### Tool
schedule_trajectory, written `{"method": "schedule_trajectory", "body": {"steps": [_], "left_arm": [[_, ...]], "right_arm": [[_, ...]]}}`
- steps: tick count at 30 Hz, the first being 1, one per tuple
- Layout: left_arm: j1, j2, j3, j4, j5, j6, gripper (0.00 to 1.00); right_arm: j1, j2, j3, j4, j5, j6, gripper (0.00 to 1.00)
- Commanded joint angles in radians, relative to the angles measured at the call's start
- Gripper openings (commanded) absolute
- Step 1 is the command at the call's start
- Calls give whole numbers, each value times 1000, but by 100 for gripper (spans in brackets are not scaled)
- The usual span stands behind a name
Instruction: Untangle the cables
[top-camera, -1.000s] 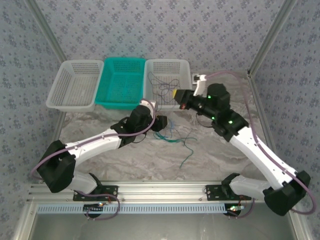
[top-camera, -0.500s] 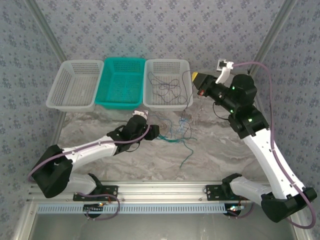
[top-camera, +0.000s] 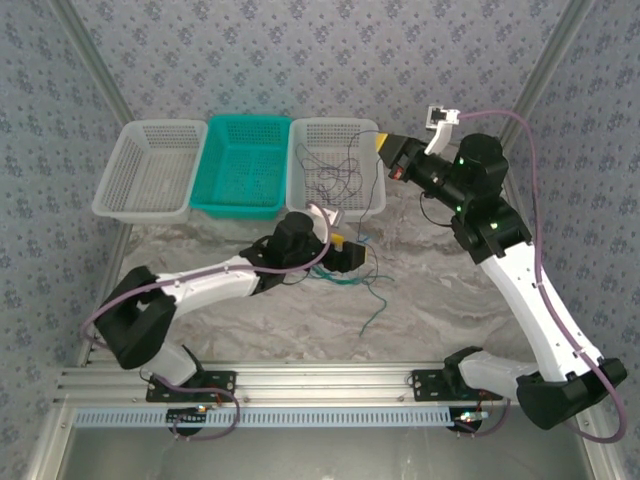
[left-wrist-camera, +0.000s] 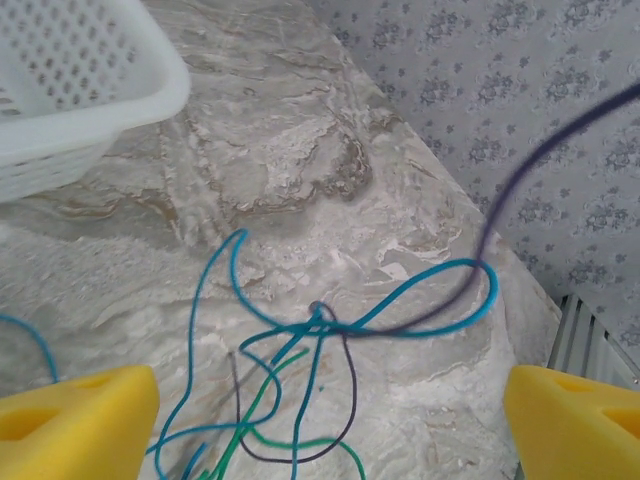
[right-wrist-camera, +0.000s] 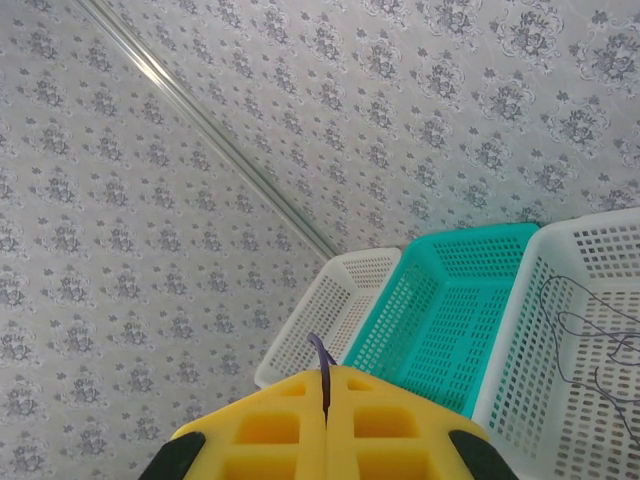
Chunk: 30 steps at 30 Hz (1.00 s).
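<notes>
Cables (left-wrist-camera: 320, 325) knotted on worktop (top-camera: 450, 310), one strand pinched aloft

Blue, green and dark purple strands cross in a loose knot on the marbled surface, just in front of the right-hand white basket (top-camera: 335, 122), which holds more dark wires (top-camera: 330, 170). The left hand (top-camera: 347, 252) hovers low over the knot, its yellow pads (left-wrist-camera: 75, 410) spread wide with nothing between them. The right hand (top-camera: 386, 150) is raised beside that basket's far corner, clenched on a dark purple wire (right-wrist-camera: 322, 365) that runs down into the knot
</notes>
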Motion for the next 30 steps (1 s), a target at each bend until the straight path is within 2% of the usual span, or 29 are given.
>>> {"method": "schedule_trajectory", "body": {"steps": [1, 3, 5, 9, 14, 19, 23, 26, 30], "left_arm": [[-2, 66, 16, 73, 62, 0, 80], [-2, 103, 22, 57, 69, -16, 65], [-2, 122, 16, 35, 42, -31, 46], [2, 117, -9, -37, -74, -57, 0], [14, 48, -66, -106, -170, -77, 0], [78, -38, -128, -345, -335, -121, 0], [147, -112, -239, -325, -326, -156, 0], [160, -138, -273, -320, -329, -167, 0], [159, -126, -298, -230, -264, -177, 1]], "right_arm": [[-16, -11, 76, -4, 8, 5, 0], [-36, -18, 99, -12, 14, 8, 0], [-53, -23, 116, -14, 27, 17, 0], [-92, -46, 120, -8, 58, 29, 0], [-171, -71, 139, -87, 101, 2, 0], [-289, -95, 187, -129, 119, -12, 0], [-360, -115, 241, -175, 162, -21, 0], [-399, -138, 248, -170, 208, -15, 0], [-415, -100, 283, -155, 143, 24, 0]]}}
